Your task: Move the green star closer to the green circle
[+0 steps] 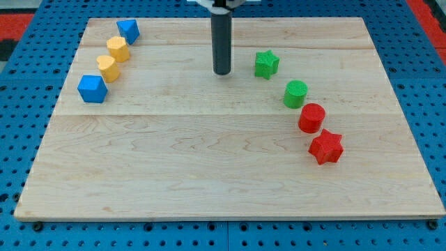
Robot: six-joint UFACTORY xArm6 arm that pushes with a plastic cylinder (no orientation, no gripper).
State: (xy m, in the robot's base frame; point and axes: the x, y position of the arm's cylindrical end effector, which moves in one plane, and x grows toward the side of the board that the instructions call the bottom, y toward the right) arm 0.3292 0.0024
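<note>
my tip (221,72) is down on the wooden board (209,174), touching nothing, holding nothing. Green plastic star block (265,63) sits just to its right. Green plastic cylinder (the circle) (295,93) is near the star, lower right, apart.
</note>
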